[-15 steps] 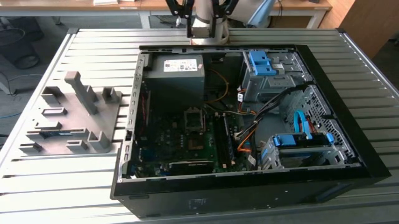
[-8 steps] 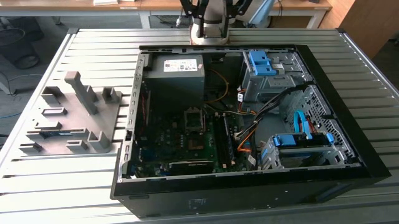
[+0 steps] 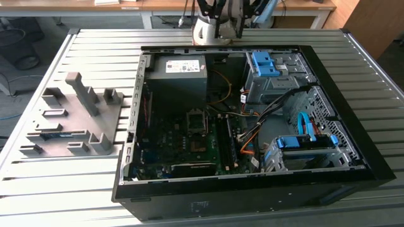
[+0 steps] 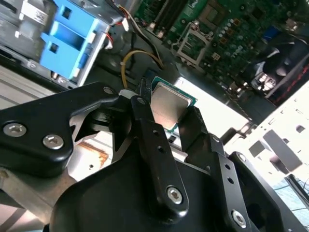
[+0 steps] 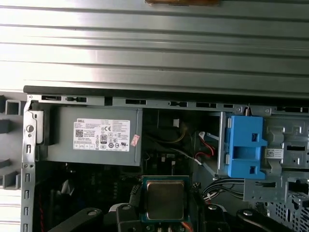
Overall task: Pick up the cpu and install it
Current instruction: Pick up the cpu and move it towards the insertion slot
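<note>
The pincer (image 4: 170, 113) is clamped on the cpu (image 4: 166, 99), holding it in the air over the open computer case (image 3: 252, 187), near the power supply (image 5: 91, 135) edge. Pickup is done. The motherboard socket (image 3: 196, 121) sits empty, so installation is not yet done.

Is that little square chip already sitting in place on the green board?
No; in the second wrist view the chip is clamped in the gripper, held clear of the green board.
</note>
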You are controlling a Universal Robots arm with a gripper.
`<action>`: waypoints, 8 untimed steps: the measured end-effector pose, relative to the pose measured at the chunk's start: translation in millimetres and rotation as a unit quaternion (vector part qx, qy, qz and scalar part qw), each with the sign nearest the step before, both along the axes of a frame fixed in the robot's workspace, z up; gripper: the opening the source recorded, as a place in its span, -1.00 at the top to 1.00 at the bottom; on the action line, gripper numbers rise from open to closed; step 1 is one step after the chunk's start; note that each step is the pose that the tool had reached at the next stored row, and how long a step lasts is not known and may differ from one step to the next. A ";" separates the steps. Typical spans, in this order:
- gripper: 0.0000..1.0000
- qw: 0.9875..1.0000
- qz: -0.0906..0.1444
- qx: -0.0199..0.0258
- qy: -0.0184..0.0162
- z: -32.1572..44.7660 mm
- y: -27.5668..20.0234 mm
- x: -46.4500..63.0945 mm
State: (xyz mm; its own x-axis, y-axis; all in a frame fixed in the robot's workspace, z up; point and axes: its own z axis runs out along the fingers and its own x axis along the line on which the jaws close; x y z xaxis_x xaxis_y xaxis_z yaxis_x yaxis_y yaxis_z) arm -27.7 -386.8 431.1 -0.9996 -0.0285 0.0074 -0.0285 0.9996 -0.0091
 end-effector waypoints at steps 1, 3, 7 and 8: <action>0.06 1.000 0.000 0.000 0.000 -0.1 0.0 3.2; 0.06 1.000 0.000 0.000 0.000 -0.2 0.0 9.5; 0.06 1.000 0.000 0.000 0.001 -0.6 0.0 22.6; 0.06 1.000 0.000 0.000 0.001 -0.7 0.0 24.9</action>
